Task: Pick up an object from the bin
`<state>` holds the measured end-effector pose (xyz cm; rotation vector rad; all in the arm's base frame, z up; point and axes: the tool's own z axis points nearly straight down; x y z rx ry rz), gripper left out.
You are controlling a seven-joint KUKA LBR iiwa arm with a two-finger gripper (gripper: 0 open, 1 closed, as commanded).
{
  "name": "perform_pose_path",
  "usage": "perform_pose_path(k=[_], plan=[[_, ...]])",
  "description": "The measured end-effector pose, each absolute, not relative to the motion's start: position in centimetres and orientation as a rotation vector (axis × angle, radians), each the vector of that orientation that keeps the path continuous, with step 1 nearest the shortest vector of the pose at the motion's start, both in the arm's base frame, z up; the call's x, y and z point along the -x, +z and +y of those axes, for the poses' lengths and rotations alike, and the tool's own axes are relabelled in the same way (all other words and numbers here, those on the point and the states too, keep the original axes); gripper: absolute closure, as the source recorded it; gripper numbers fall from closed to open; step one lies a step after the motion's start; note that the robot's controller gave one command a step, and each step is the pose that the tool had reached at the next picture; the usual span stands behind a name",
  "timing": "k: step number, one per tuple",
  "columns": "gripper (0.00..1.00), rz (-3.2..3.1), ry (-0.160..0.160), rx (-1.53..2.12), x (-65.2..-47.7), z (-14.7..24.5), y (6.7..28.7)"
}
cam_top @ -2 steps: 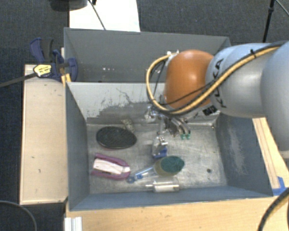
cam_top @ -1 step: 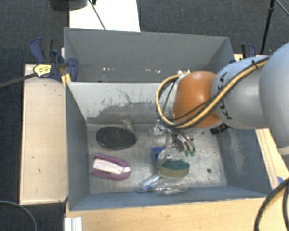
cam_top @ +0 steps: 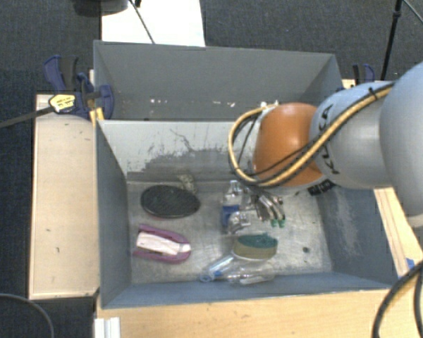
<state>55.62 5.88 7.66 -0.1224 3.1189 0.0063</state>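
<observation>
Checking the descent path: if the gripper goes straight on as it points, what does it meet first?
Probably the round green pad lying just in front of the gripper, toward the near wall of the bin. If it lands short of that, bare floor. Depth is unclear from this angle.

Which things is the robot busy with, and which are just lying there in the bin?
Busy with: the tool; probably the green round pad, nearest it.
Just lying there: the black round disc; the purple and white thing; the clear plastic thing.
</observation>
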Motion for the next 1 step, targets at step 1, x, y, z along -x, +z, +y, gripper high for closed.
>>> perform_pose_path(k=[1], plan=[[1.00, 3.129, 0.002, 0.114, -55.00, 5.74, 20.11]])
